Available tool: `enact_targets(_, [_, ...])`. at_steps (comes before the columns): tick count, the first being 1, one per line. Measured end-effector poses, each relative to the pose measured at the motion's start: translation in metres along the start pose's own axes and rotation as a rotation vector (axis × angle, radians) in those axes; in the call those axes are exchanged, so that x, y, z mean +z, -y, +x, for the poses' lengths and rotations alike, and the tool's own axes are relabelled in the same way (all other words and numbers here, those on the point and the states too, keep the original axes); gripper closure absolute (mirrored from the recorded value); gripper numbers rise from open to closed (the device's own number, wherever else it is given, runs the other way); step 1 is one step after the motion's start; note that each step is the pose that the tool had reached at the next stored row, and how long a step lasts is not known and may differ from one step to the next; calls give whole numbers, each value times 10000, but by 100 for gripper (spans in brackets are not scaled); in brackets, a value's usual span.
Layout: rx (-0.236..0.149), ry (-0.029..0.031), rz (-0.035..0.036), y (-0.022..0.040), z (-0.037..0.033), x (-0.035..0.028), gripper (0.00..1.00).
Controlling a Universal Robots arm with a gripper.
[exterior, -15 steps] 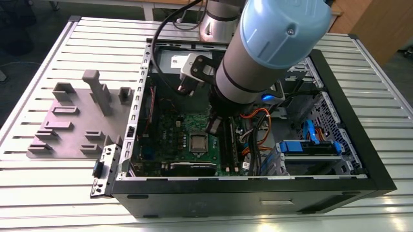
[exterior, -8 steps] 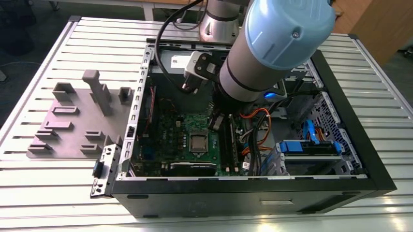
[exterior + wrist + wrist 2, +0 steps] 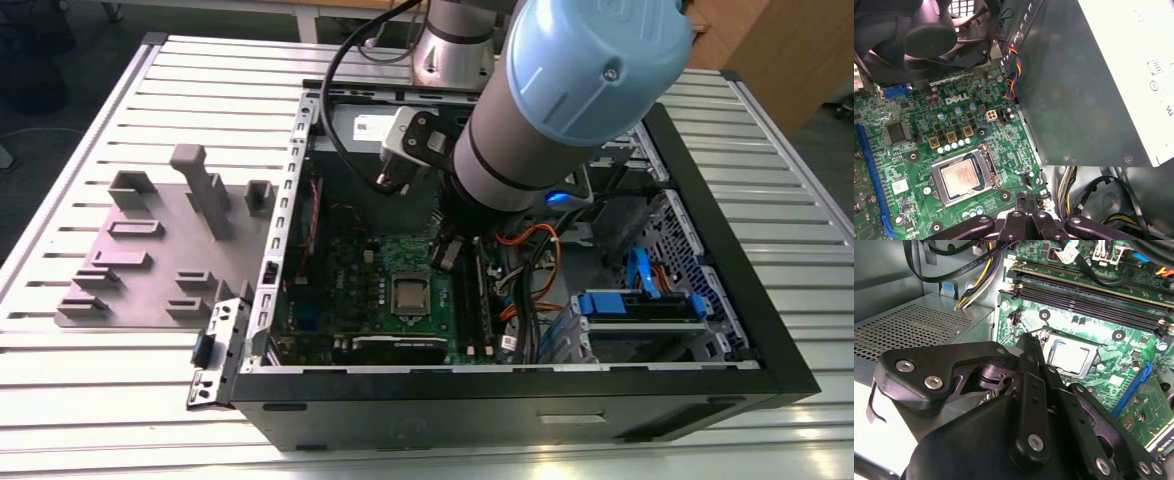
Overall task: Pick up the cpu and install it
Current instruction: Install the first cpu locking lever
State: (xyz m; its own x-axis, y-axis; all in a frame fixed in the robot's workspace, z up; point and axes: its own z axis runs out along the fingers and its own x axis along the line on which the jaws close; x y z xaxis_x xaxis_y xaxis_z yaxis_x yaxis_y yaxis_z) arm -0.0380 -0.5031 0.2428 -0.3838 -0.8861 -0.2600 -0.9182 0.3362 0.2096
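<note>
The cpu (image 3: 410, 293) lies flat in the socket on the green motherboard (image 3: 360, 270) inside the open computer case. Its silver top shows in both wrist views (image 3: 1070, 356) (image 3: 960, 175), with a silver metal frame (image 3: 988, 167) lying around it. My gripper (image 3: 1025, 340) hangs a little above the board, beside the socket and apart from the cpu. Its black fingertips (image 3: 1027, 201) are pressed together with nothing between them. In the exterior view the arm covers most of the gripper (image 3: 451, 252).
A big grey power supply box (image 3: 1094, 75) stands close beside the gripper. A black fan (image 3: 929, 30) sits past the socket, and memory slots (image 3: 1079, 295) and cables (image 3: 527, 290) run alongside. A grey fixture plate (image 3: 147, 250) lies on the table at the exterior view's left.
</note>
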Motion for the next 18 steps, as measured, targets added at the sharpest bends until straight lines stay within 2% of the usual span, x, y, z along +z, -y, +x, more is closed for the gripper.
enact_targets(6, [-1, 4, -1, 0, 0, 1, 89])
enact_targets(9, [-7, 61, -26, 14, -5, 1, 89])
enact_targets(12, [-17, 151, -62, 42, -25, 4, 89])
enact_targets(15, [-20, 186, -77, 37, -53, 20, 89])
enact_targets(18, [-21, 193, -81, 38, -71, 38, 89])
